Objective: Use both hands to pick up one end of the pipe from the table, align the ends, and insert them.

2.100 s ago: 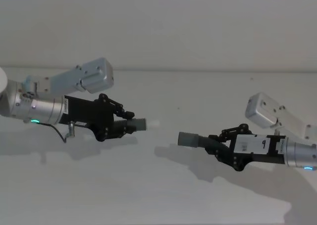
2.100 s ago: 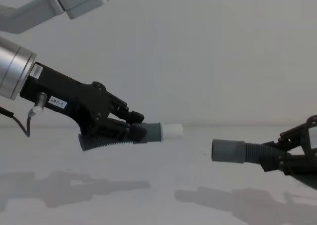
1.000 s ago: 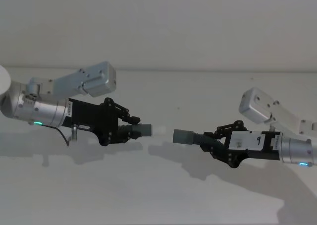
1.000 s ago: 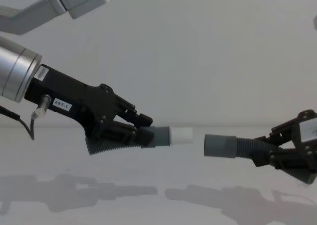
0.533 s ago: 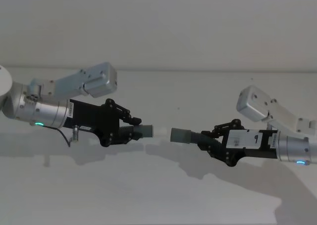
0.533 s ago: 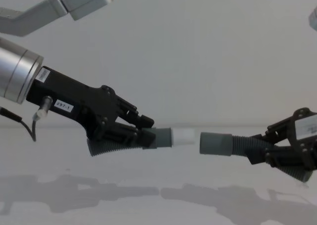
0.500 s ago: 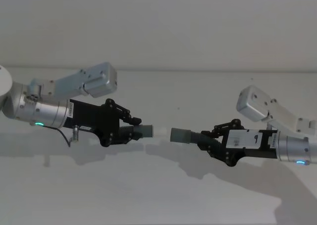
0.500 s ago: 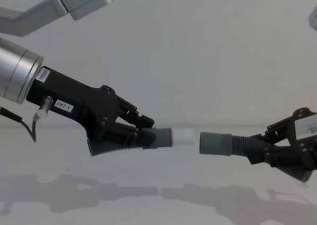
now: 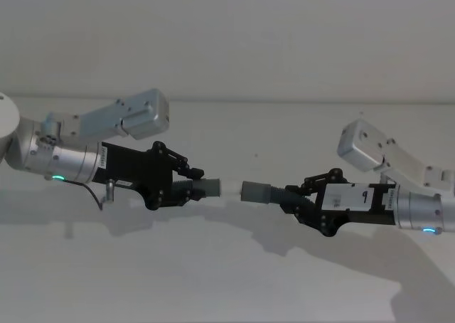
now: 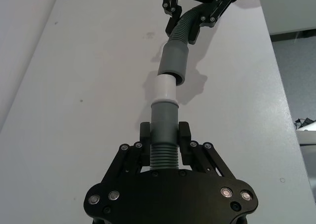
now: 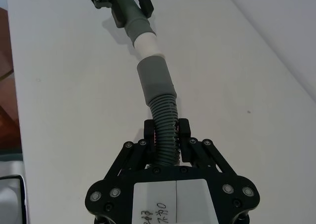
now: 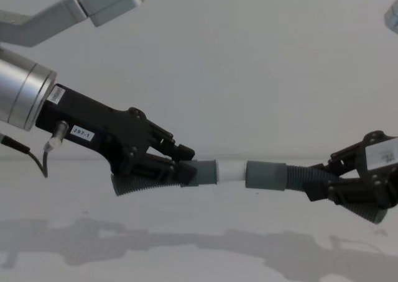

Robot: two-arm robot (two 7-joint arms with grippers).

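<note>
Left gripper [image 12: 177, 164] clamped on the shorter pipe piece [image 12: 165, 175] on the rear of its smooth cuff, where it meets the ribs, held up above the table [image 9: 227, 280]; right gripper [image 12: 329, 182] likewise closed around the ribbed body of the longer pipe piece [image 12: 311, 181], well back from its wider grey sleeve [image 12: 266, 174]. From the fingers outward: narrow cuff with pale tip [image 12: 232, 170] pointing toward the right arm, sleeve mouth pointing back toward the left arm, long axes both roughly level and nearly in one line across the workspace. Seen from the left wrist, pale tip [image 10: 165, 90] right at the sleeve [image 10: 174, 63] mouth, perhaps just entering; hard to tell how deep. Probably light and flexible along the ribs, stiffer at the smooth cuffs, so liable to bend or buckle under a push; best gripped on the rear of each cuff, as on the left. Right-hand hold farther back, so some droop or sideways swing of the sleeve likely during insertion.
</note>
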